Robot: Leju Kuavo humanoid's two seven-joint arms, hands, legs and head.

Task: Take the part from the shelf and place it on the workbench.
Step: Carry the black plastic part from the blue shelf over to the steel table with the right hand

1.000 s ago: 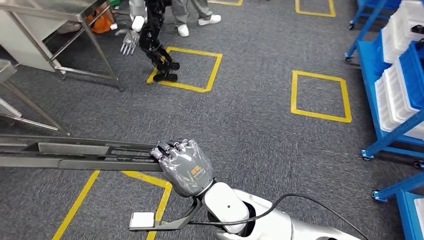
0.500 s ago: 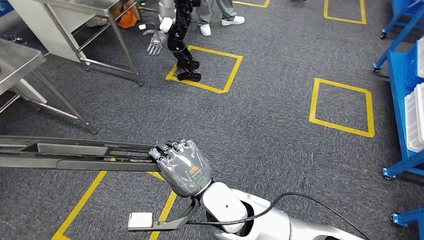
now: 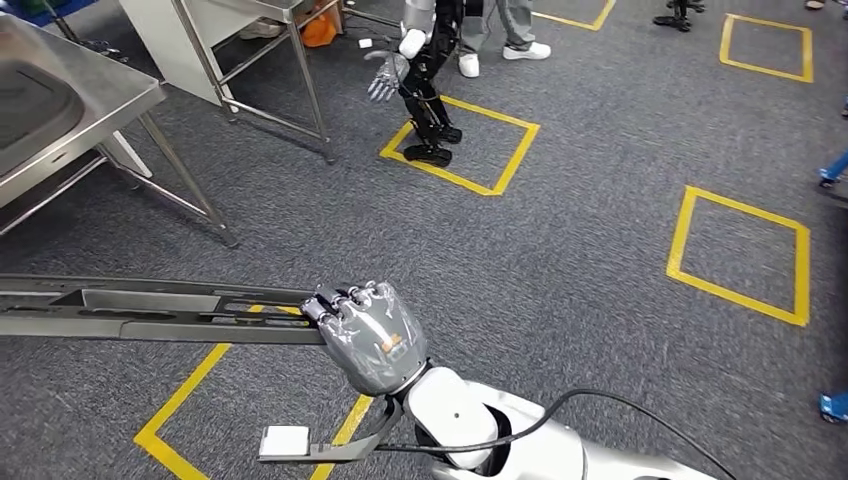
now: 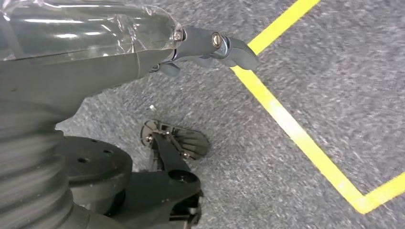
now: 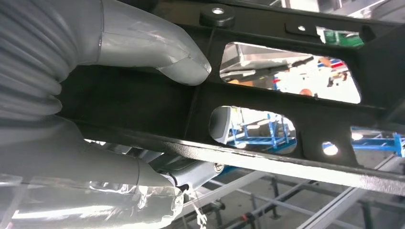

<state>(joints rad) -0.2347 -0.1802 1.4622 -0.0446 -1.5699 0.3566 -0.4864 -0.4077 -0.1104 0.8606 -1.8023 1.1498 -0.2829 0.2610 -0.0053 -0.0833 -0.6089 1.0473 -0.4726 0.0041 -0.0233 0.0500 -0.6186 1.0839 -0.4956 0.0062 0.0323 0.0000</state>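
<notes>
A long dark metal part (image 3: 150,312) with cut-out slots stretches level from the left edge of the head view to my right hand (image 3: 370,335), which grips its near end with fingers curled over the top. Close up in the right wrist view, my right hand (image 5: 95,71) wraps the black part (image 5: 286,119), thumb on one face and fingers under it. The steel workbench (image 3: 60,100) stands at the upper left, apart from the part. My left hand (image 4: 143,52) hangs over the grey carpet and holds nothing.
A second steel table (image 3: 250,20) stands at the top. Another humanoid robot (image 3: 425,70) stands on a yellow floor square (image 3: 465,140), with a person's white shoes (image 3: 500,45) behind it. More yellow tape squares (image 3: 740,255) mark the carpet.
The camera has swung left: the blue shelves have slid out on the right and the steel workbench has come further in. My right hand keeps the same hold on the part.
</notes>
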